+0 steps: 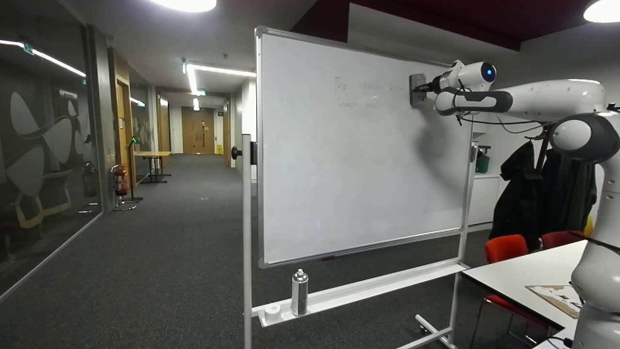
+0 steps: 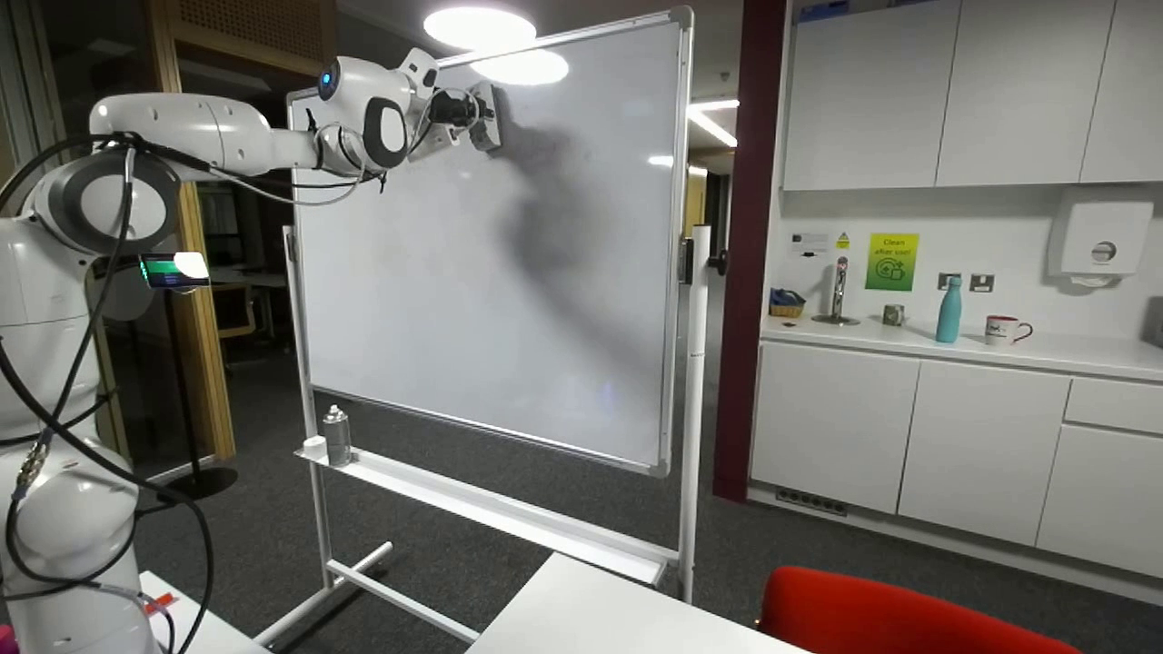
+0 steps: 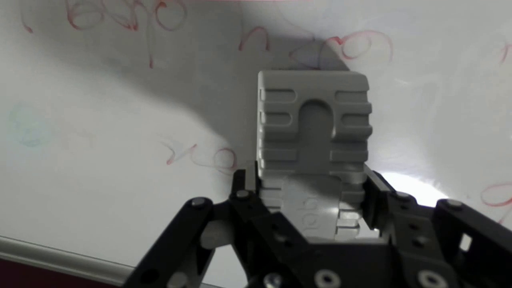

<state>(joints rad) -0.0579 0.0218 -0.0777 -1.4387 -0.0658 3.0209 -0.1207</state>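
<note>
My gripper (image 3: 312, 180) is shut on a grey ribbed board eraser (image 3: 316, 136), one finger along each long side. In both exterior views the eraser (image 1: 415, 90) (image 2: 486, 116) stands upright at the upper part of the whiteboard (image 1: 339, 184), by the robot-side edge in one exterior angle. Whether its face presses on the board or hovers just off it, I cannot tell. Thin red handwriting (image 3: 356, 44) shows around the eraser in the wrist view; some strokes run up to its edges. Faint words (image 1: 361, 87) lie beside it in an exterior view.
Below the board, a ledge (image 1: 378, 287) carries a silver spray can (image 1: 300, 293) and a white roll (image 1: 272, 312). A white table (image 2: 618, 609) and red chairs (image 1: 506, 248) stand near the board's stand. Cables (image 2: 91, 318) hang along the arm.
</note>
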